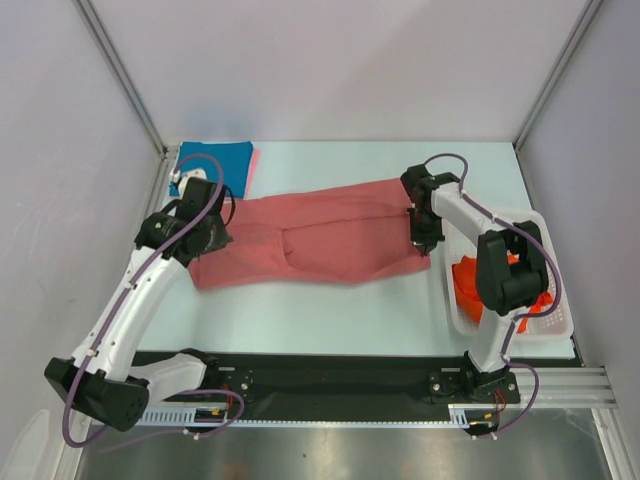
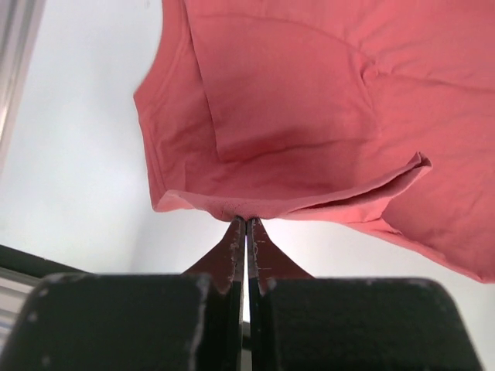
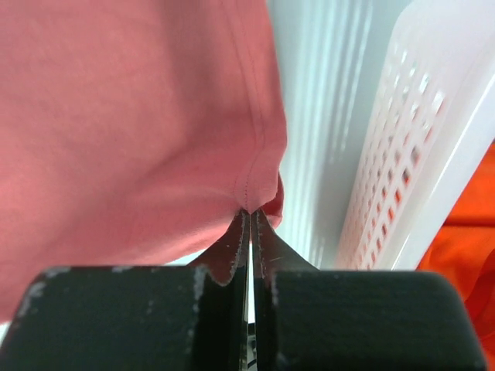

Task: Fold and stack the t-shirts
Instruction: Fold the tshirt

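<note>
A dusty salmon-red t-shirt (image 1: 320, 240) lies stretched across the table between both grippers. My left gripper (image 1: 207, 238) is shut on its left edge; the left wrist view shows the hem (image 2: 255, 205) pinched at the fingertips (image 2: 246, 224). My right gripper (image 1: 422, 236) is shut on its right edge; the right wrist view shows a seam (image 3: 251, 185) pinched at the tips (image 3: 249, 212). A folded teal-blue t-shirt (image 1: 215, 165) lies at the back left on a light pink one (image 1: 253, 165). Bright orange-red shirts (image 1: 470, 285) sit in the basket.
A white plastic lattice basket (image 1: 540, 325) stands at the right edge of the table, close to the right arm; it also shows in the right wrist view (image 3: 418, 124). A black rail (image 1: 330, 380) runs along the near edge. Grey walls enclose the table.
</note>
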Available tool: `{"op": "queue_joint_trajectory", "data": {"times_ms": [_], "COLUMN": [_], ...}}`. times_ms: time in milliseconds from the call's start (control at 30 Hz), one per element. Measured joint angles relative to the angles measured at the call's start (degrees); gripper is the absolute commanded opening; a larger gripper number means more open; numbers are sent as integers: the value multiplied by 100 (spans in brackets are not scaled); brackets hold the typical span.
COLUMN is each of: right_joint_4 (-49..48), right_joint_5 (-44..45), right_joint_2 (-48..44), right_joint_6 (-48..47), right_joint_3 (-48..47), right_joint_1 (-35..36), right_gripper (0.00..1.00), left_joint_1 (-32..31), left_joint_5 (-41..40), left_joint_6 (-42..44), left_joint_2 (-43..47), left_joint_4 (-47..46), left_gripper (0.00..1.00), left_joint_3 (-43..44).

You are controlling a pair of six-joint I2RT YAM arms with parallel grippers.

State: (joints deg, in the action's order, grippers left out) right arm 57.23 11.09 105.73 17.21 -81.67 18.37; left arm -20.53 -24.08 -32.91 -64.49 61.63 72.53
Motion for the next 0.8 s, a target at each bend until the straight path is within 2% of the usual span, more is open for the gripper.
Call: {"op": "queue_joint_trajectory", "data": {"times_ms": [467,800], "right_joint_4": [411,555], "right_joint_5": [-136,-251], "right_joint_2": [968,1377], "right_joint_6": [-142,-144], "right_joint_3": [-1434,-2024], "right_joint_1": [-129,-136], "right_gripper": [0,0], "left_joint_1": [535,841], "left_joint_5": [-155,-125], "left_joint_6": [772,1051], "left_joint_2": [-968,-1628], "left_joint_4": [-719,-1080], "left_gripper": [0,0], "left_joint_3": [717,903]}}
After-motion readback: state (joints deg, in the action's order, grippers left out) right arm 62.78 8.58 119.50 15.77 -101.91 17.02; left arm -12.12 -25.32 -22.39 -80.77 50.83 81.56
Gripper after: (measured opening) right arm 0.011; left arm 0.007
